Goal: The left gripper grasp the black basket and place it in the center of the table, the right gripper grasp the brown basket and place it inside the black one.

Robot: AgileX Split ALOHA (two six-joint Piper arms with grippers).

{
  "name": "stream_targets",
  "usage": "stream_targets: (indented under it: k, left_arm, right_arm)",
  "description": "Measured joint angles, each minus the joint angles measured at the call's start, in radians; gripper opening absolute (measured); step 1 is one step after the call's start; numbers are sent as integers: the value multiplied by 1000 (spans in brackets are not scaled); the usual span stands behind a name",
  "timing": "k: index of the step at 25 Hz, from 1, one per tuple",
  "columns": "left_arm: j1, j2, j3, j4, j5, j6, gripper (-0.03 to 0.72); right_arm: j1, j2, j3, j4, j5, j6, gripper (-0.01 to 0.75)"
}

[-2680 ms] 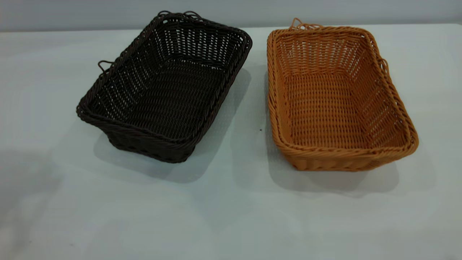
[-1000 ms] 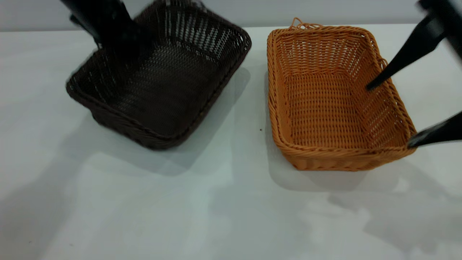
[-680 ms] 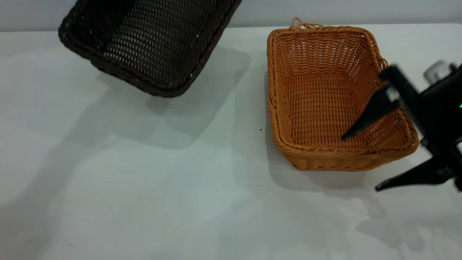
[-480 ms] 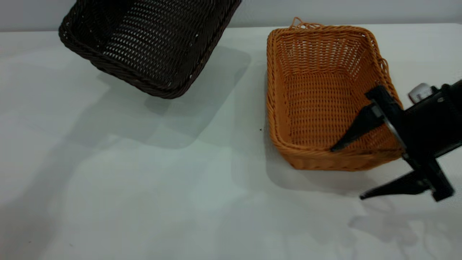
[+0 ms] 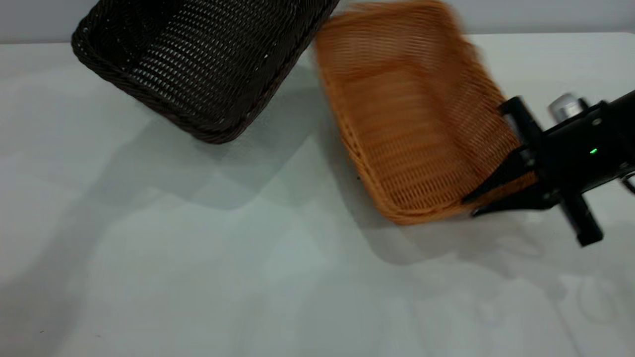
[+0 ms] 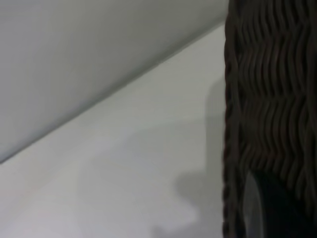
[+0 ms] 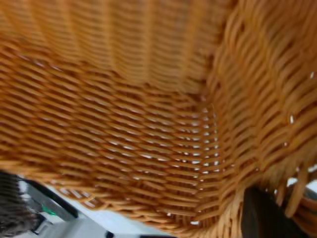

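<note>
— On the bench (image 5: pixel 198 277), where are the baskets?
— The black basket (image 5: pixel 198 64) hangs tilted above the far left part, its top out of frame. The left hand itself isn't visible from outside; the left wrist view shows only one finger of it against dark weave, so I cannot tell its grip.
— And the brown basket (image 5: pixel 412 139)?
— Tipped up, blurred, just beside the black one. The right hand (image 5: pixel 471 206) has closed its fingers on the near right rim.

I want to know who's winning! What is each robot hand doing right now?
Left gripper: not seen clearly; the black basket hangs tilted above the table.
Right gripper: jaws shut on the brown basket near its corner.
</note>
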Motion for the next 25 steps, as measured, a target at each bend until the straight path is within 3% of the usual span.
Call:
stream_targets:
  k: [6, 11, 20, 25]
  left_arm:
    - [9, 0, 0, 0, 4, 108, 84]
    - [9, 0, 0, 0, 21, 191, 84]
    - [8, 0, 0, -1, 84, 295, 84]
    - [-13, 0, 0, -2, 227, 382, 84]
  right_arm:
    - [-201, -69, -74, -18, -61, -94, 48]
    - [-334, -148, -145, -99, -22, -76, 46]
    - [-362, -178, -169, -304, -15, 57, 44]
    - [-362, -178, -169, -330, -62, 86, 44]
